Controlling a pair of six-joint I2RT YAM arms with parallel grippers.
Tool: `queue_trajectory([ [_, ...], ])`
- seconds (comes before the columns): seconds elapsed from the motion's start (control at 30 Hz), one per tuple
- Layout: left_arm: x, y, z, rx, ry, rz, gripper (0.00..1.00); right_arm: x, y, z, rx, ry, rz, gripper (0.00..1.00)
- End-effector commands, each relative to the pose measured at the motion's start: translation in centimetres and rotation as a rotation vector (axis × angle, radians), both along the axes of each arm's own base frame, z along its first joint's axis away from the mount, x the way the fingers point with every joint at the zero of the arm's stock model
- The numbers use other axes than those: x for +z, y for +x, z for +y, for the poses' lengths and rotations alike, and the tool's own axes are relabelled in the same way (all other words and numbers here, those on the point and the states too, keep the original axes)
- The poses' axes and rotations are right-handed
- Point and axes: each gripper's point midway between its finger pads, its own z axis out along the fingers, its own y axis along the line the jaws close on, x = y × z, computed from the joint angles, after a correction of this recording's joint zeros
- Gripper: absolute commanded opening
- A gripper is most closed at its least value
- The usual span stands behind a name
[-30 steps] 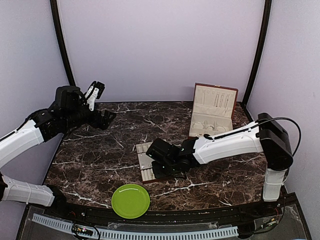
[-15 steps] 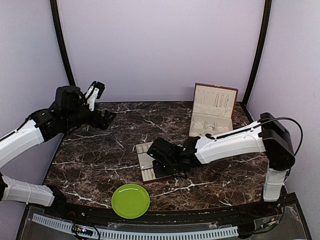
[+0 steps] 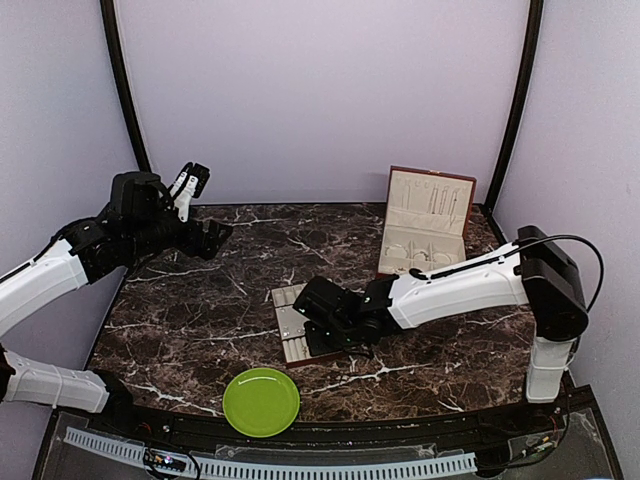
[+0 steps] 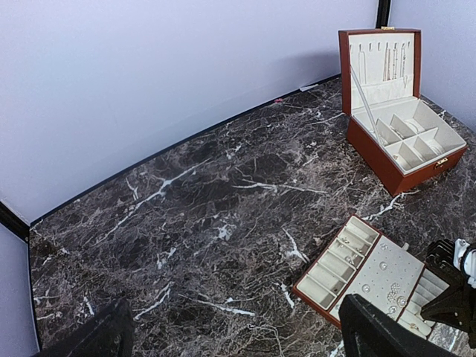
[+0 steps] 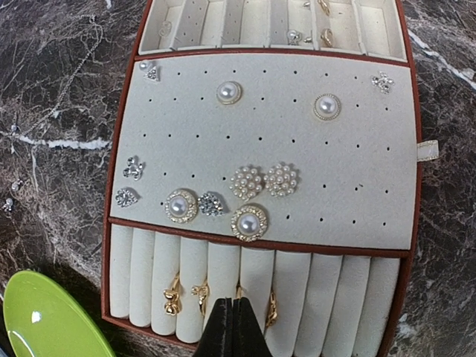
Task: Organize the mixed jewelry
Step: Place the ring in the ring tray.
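Observation:
Loose jewelry lies on the marble left of the tray in the right wrist view: a thin silvery chain (image 5: 76, 65) and tiny stud-like bits (image 5: 15, 185). The cream-lined tray (image 5: 357, 186) holds pearl and crystal studs (image 5: 248, 222) on its pad and gold rings (image 5: 172, 301) in its rolls. My right gripper (image 5: 238, 320) is shut, its tips low over the ring rolls beside a gold ring; in the top view it (image 3: 320, 333) covers the tray (image 3: 291, 328). My left gripper (image 4: 234, 343) is open and empty, raised over the back left of the table (image 3: 210, 238).
A green plate (image 3: 261, 400) sits near the front edge, close to the tray's corner (image 5: 44, 320). The reddish-brown box (image 3: 425, 225) stands open at the back right, with chains hung in its lid (image 4: 388, 63). Dark marble table (image 3: 190, 320).
My right gripper has stayed in place over the tray. The left arm has not moved.

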Motion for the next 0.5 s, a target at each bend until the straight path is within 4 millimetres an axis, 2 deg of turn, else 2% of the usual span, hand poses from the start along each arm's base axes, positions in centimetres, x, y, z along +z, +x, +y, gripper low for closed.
queue_trajectory([
  [0.0,-0.1,0.0,0.0,-0.002,0.007,-0.009,0.99,-1.5,-0.5,0.1,0.013,-0.019,0.009,0.0],
  [0.47,-0.1,0.1,0.0,-0.004,0.005,-0.011,0.99,-3.0,-0.4,0.1,0.009,-0.042,0.014,0.0],
])
